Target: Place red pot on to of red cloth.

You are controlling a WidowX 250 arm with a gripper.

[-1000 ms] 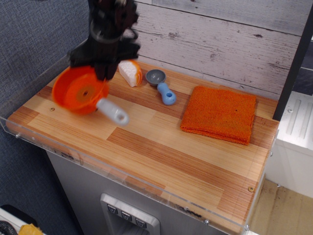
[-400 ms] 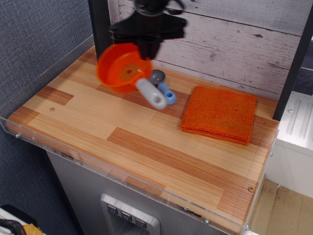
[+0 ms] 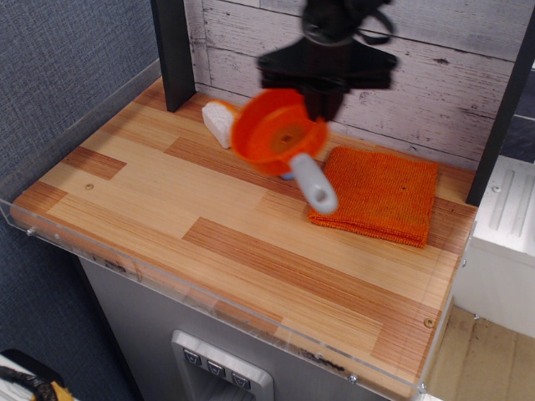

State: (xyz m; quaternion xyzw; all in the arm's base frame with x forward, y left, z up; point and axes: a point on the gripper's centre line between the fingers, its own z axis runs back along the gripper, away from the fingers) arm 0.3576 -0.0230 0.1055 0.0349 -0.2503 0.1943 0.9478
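Note:
The red pot (image 3: 274,132) is an orange-red round pan with a light grey handle (image 3: 313,184). It hangs tilted in the air, held at its far rim by my gripper (image 3: 316,107), which is shut on it. The pot is over the table's middle, just left of the red cloth (image 3: 376,194). The cloth lies flat at the right rear of the wooden table. The pot's handle tip reaches over the cloth's left edge. The gripper's fingertips show at the pot's rim.
A white and orange wedge-shaped toy (image 3: 219,122) lies behind the pot on the left. A small blue-handled scoop is mostly hidden behind the pot. The wooden table (image 3: 167,192) has a clear plastic rim. A black post (image 3: 174,50) stands at the rear left.
My gripper has carried the red pot from the table's left rear rightward, to beside the cloth. The cloth has not moved.

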